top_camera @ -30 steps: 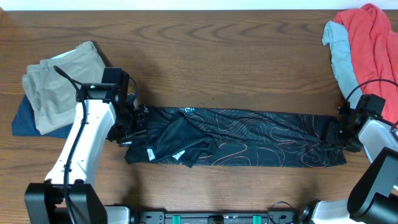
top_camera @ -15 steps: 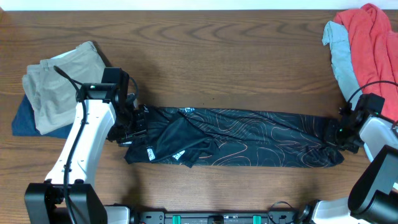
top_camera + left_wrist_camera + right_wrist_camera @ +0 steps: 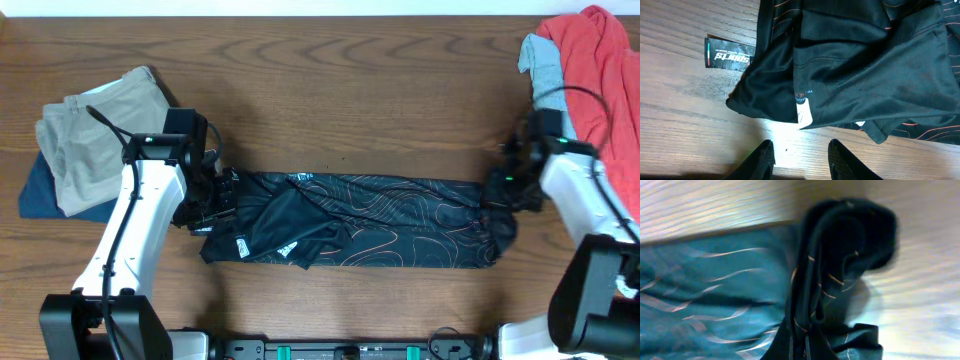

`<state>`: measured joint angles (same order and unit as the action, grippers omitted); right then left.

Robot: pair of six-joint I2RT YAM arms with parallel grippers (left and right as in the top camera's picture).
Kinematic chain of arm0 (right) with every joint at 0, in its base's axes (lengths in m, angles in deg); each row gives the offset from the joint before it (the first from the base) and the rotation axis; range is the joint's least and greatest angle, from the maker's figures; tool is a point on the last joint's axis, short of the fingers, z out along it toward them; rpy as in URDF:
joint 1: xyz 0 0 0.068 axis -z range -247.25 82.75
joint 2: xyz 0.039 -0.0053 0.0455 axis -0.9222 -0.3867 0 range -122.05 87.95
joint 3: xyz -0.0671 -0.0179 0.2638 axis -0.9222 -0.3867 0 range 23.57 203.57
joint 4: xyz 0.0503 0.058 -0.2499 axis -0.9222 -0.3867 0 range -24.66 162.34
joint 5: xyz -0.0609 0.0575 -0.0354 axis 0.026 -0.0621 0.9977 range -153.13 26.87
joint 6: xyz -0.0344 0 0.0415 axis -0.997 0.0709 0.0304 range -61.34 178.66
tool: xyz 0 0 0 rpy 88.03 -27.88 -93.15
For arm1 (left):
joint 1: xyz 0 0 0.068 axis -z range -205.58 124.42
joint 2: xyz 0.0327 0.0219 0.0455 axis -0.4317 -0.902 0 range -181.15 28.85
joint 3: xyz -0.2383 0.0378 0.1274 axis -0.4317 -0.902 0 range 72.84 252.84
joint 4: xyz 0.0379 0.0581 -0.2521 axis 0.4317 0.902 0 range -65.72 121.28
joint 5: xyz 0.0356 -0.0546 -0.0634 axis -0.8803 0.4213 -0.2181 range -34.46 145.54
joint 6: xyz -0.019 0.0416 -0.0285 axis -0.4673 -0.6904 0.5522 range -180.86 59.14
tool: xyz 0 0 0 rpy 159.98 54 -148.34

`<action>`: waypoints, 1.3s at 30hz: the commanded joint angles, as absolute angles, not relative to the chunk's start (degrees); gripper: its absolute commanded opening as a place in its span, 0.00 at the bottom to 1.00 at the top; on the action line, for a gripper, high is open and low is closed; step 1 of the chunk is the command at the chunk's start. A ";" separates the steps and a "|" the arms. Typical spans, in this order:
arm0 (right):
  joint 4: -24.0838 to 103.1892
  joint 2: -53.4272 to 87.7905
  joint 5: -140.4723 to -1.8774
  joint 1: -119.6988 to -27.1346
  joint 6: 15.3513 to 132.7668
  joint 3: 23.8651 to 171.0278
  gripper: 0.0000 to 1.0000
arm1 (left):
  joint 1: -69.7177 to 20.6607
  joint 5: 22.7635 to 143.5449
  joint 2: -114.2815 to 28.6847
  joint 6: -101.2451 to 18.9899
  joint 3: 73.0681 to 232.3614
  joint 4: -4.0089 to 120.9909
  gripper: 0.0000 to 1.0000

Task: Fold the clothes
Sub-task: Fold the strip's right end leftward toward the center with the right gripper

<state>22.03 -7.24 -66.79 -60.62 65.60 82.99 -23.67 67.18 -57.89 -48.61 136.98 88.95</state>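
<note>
Wooden surface (image 3: 350, 80) seen from overhead, with both wrist views. Nearest us, the black jersey (image 3: 360, 225) with copper-orange contour lines lies as a long band from left to right across the near middle of the surface. At its left end we see the left fingers (image 3: 765, 160) spread apart and holding nothing, poised over bare wood just beside the jersey's edge, where a white label (image 3: 804, 109) is sewn in. A black hang tag (image 3: 730, 54) lies flat on the wood by the same end. At the right end the cloth gathers into a raised ridge where the right fingers (image 3: 498, 188) pinch it shut. Farther left, folded khaki trousers (image 3: 90, 140) rest on a navy garment (image 3: 40, 195). At the far right corner we note a red cloth (image 3: 600, 70) against a pale blue-grey one (image 3: 548, 75)
</note>
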 commanded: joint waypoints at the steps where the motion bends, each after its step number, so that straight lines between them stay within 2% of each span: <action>1: 21.79 -7.07 -70.44 -66.70 69.99 83.86 0.01 | -23.84 67.07 -57.26 -47.89 136.76 89.25 0.38; 13: 25.09 -7.09 -75.60 -84.71 77.77 83.86 0.01 | -23.84 67.07 -57.26 -47.89 136.76 89.04 0.38; 23: 30.62 -7.09 -75.60 -93.62 85.42 83.84 0.02 | -23.84 67.07 -57.26 -47.89 136.76 89.04 0.38; 27: 33.16 -7.09 -79.45 -95.50 84.70 83.84 0.13 | -23.84 67.07 -57.26 -47.89 136.76 89.06 0.38; 29: 34.89 -7.09 -84.61 -96.25 81.60 83.84 0.24 | -23.84 67.07 -57.26 -47.89 136.76 89.06 0.38; 30: 35.63 -7.09 -87.21 -96.60 79.81 83.84 0.31 | -23.84 67.07 -57.26 -47.89 136.76 89.06 0.38; 32: 35.98 -7.09 -88.63 -96.99 78.06 83.84 0.60 | -23.84 67.07 -57.26 -47.89 136.76 89.08 0.38; 35: 35.76 -7.09 -86.55 -96.88 77.75 83.84 0.59 | -23.84 67.07 -57.26 -47.89 136.76 89.08 0.38; 37: 34.86 -7.09 -80.93 -96.64 77.71 83.84 0.52 | -23.84 67.07 -57.26 -47.89 136.76 89.08 0.38; 39: 32.70 -7.09 -72.30 -96.03 80.09 83.84 0.51 | -23.84 67.07 -57.26 -47.89 136.76 89.10 0.38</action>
